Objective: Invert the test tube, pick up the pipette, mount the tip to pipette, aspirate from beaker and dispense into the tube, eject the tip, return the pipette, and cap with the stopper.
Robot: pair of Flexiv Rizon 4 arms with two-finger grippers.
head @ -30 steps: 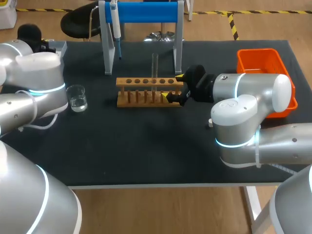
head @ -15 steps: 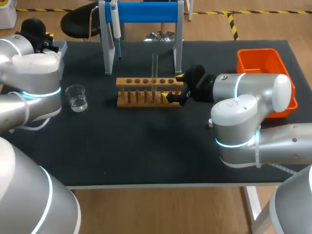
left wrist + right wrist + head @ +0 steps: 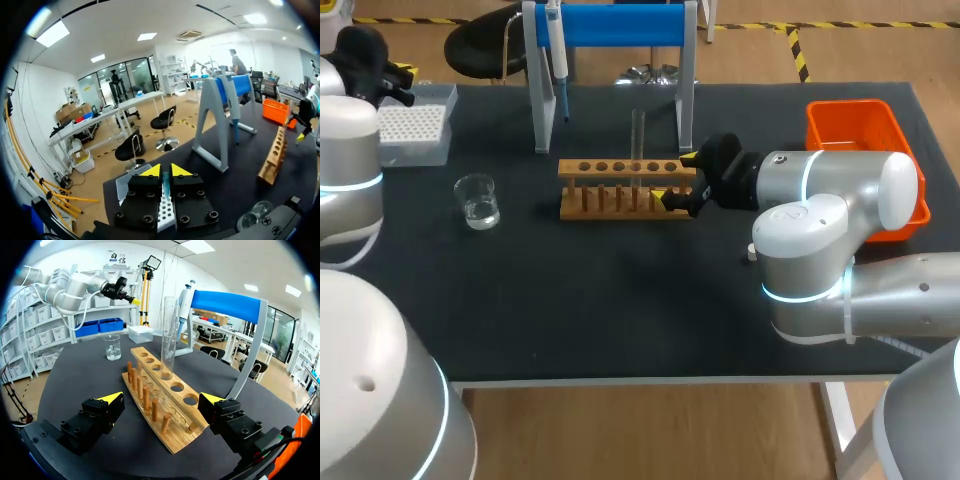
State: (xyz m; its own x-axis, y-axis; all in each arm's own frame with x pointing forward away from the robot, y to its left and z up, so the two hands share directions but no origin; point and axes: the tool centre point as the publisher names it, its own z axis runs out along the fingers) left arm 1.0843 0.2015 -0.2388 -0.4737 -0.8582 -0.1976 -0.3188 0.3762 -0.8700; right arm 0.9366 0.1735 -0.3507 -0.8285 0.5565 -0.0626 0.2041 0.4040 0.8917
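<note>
A clear test tube [image 3: 638, 135] stands upright in the wooden rack [image 3: 615, 168]. My right gripper [image 3: 673, 177] is open, its yellow tips on either side of the rack's right end. From the right wrist, the rack [image 3: 160, 395] lies between the spread fingers of that gripper [image 3: 161, 398], with the tube [image 3: 169, 335] just ahead. The pipette [image 3: 558, 60] hangs on the blue stand [image 3: 610, 25]. My left gripper [image 3: 400, 75] is shut on something thin at the far left. In its own view the left gripper [image 3: 161, 171] hovers over the tip box [image 3: 125, 182]. A glass beaker [image 3: 478, 200] holding a little liquid stands left of the rack.
The white tip box [image 3: 415, 125] sits at the table's far left edge. An orange bin [image 3: 840, 125] is at the far right behind my right arm. A small white piece [image 3: 751, 255] lies by the right arm's elbow.
My left arm has swung back toward the far left corner, uncovering the tip box. The right arm, rack and tube have not moved.
</note>
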